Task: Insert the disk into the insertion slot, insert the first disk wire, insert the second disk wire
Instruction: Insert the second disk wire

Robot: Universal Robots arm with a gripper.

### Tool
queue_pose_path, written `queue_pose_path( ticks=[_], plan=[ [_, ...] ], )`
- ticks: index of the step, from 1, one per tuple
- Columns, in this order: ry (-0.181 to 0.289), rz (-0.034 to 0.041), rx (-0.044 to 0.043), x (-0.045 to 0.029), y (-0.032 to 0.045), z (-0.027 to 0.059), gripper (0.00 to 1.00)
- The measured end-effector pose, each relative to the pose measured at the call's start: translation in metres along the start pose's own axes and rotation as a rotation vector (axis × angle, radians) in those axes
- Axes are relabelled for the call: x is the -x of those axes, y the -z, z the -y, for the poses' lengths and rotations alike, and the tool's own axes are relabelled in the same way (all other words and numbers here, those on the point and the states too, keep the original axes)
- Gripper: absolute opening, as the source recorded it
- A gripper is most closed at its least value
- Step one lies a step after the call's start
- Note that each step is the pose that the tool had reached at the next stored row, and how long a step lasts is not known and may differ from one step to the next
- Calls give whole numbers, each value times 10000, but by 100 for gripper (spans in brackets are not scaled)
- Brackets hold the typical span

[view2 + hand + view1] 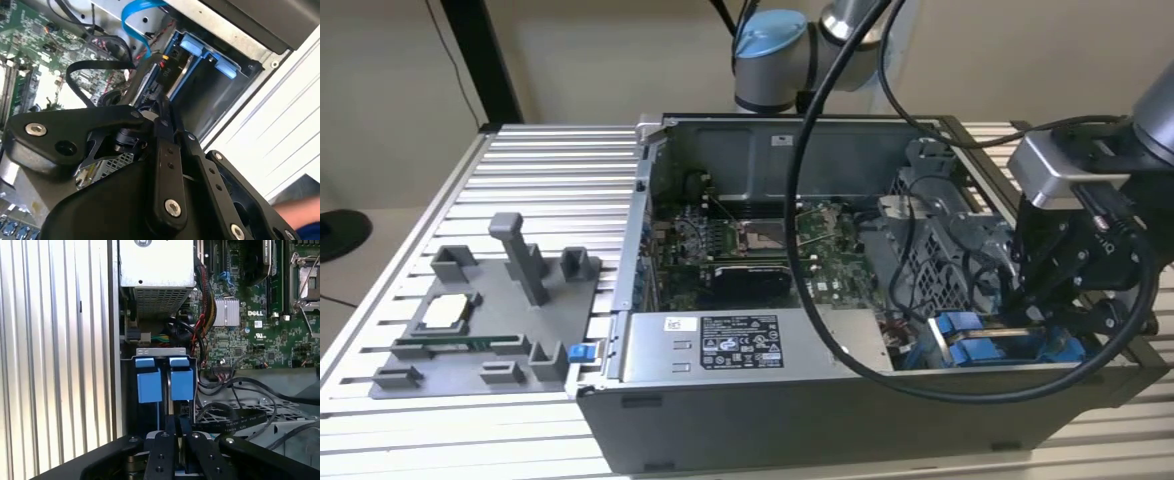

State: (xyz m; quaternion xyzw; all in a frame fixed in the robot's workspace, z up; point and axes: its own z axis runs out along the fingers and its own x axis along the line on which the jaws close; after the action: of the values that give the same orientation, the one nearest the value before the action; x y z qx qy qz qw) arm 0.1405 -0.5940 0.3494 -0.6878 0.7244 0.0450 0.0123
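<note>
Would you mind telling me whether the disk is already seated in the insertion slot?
It looks in: the disk's blue frame sits between the insertion slot's grey walls, with the pincer at its outer end. How fully it is seated cannot be told.

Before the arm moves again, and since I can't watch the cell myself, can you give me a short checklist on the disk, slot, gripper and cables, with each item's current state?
1. Gripper lined up over the insertion slot: ok, it sits directly above the blue rails in the first wrist view.
2. Gripper shut on something: cannot tell.
3. Disk fully seated in the slot: cannot tell; blue tabs show, the drive body is hidden.
4. Blue flat cable clear of the slot: ok, it loops beside the opening in the second wrist view.
5. Black cables clear of the gripper: not ok, they lie close alongside.
</note>
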Motion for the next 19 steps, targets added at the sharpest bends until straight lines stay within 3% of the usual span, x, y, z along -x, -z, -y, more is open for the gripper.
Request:
queue_pose_path(
  ticks=[1,3,12,17,19],
  plan=[
    [-2,-60,-3,9,1,0,0],
    [-8,-104,-5,25,5,-2,0],
    [-62,-108,-10,54,81,-17,0],
    [-63,-58,-8,55,99,-19,0],
    [-56,46,-25,55,103,-20,0]
  ],
)
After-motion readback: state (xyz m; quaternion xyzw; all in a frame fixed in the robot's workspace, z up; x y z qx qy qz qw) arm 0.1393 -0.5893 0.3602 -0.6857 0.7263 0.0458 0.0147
